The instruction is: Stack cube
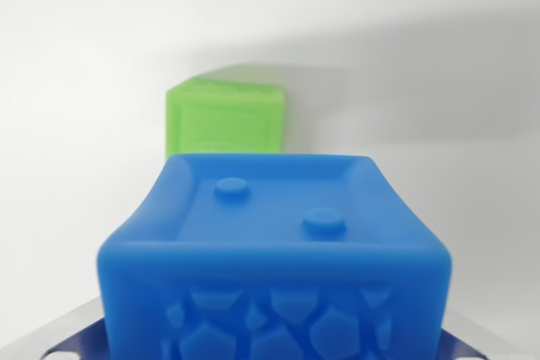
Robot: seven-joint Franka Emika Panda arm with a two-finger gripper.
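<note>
The gripper (270, 347) grips the blue cube (274, 250), apparently carrying it; next it needs centring above the far green cube (224, 117).

Plain white surface (84, 82), soft grey shadow (405, 82) across the right

The blue cube (274, 250), filling the lower middle of the frame, looks like soft matt plastic or rubber, faintly translucent at its rounded edges. Its top face has a raised rim and two smooth round studs; its near face carries a relief of irregular pebble-like polygons. The green cube (224, 120), above it in the frame, has the same matt, slightly translucent plastic look. The surface (439, 48) is white, smooth and matt. At the lower corners, the tool (274, 347) shows brushed grey metal.
</note>
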